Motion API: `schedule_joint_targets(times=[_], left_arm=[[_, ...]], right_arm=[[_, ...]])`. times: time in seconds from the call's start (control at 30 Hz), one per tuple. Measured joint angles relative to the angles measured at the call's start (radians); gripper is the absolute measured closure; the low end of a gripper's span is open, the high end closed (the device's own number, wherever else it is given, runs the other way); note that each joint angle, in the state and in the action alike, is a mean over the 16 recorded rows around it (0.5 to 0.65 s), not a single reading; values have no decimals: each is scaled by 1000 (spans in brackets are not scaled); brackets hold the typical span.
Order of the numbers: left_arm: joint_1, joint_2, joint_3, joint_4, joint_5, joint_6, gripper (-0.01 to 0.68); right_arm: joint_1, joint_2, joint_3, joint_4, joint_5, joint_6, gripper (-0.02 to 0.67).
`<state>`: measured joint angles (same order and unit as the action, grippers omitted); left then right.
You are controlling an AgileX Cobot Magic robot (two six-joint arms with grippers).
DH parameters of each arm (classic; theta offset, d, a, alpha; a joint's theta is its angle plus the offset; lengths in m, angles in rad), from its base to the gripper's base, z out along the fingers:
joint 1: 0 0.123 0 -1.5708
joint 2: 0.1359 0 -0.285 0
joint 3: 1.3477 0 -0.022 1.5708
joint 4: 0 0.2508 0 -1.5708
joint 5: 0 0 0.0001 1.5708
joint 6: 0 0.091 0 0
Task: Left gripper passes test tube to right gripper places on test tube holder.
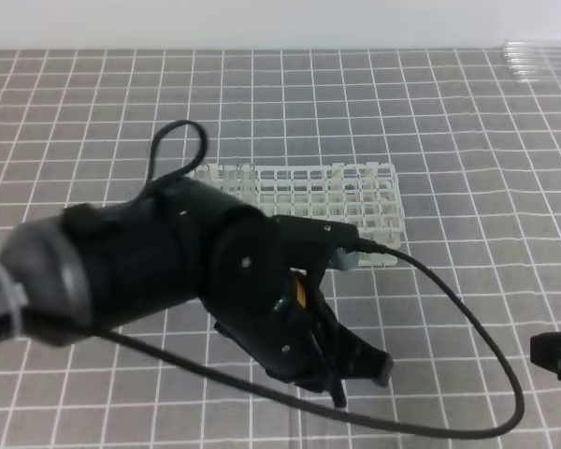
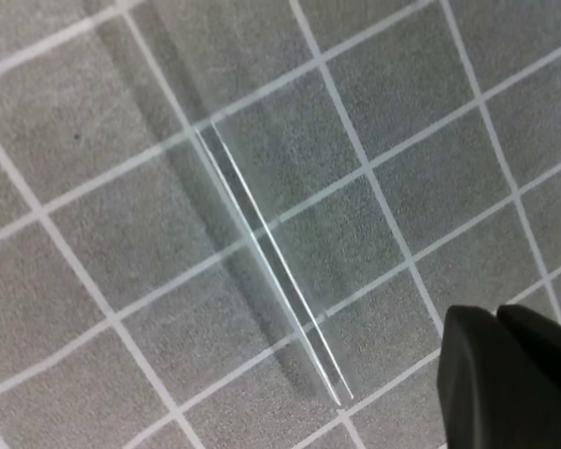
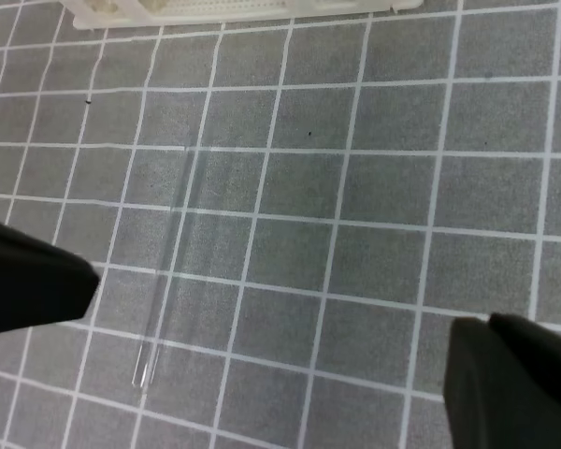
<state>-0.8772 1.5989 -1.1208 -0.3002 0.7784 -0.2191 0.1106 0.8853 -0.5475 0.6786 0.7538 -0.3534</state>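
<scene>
A clear test tube [image 2: 271, 262] lies flat on the grey gridded mat, held by nothing. My left gripper [image 2: 500, 374] is shut and empty, just beside the tube's lower end. From above, the left gripper [image 1: 374, 365] hangs low over the mat in front of the white test tube holder [image 1: 309, 192]. The right wrist view shows the same test tube [image 3: 168, 271] on the mat, with the holder's edge [image 3: 234, 9] at the top. My right gripper [image 3: 505, 374] is shut and empty, to the right of the tube. It shows at the right edge from above [image 1: 553, 354].
The bulky left arm [image 1: 150, 262] and its black cable [image 1: 467, 327] fill the front left of the exterior view. Several more clear tubes [image 1: 542, 61] lie at the far right corner. A dark shape [image 3: 28, 281] intrudes at the left of the right wrist view.
</scene>
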Motion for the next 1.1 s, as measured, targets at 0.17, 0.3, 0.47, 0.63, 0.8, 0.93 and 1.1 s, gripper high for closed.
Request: schedule_joint_targets(times=[0.17,0.3,0.47,0.63,0.8,0.93,1.1], left_arm=[[-26,58,-53,48,44,-11,663],[-26,82,-64,56,56,12,617],[-24,91,-66,60,58,43,506],[-24,92,-66,76,65,9,391],[-40,88,-66,130,74,-87,308],[-56,92,-66,181,81,-179,289],[-76,119,-68,234,85,-275,289]], right_arm=[[0,0,0,0,7,0,662],[0,0,0,1,9,-5,662],[0,0,0,5,10,-12,662],[0,0,0,9,10,-20,662],[0,0,0,13,10,-24,662],[0,0,0,17,10,-25,662],[0,0,0,25,12,-31,662]])
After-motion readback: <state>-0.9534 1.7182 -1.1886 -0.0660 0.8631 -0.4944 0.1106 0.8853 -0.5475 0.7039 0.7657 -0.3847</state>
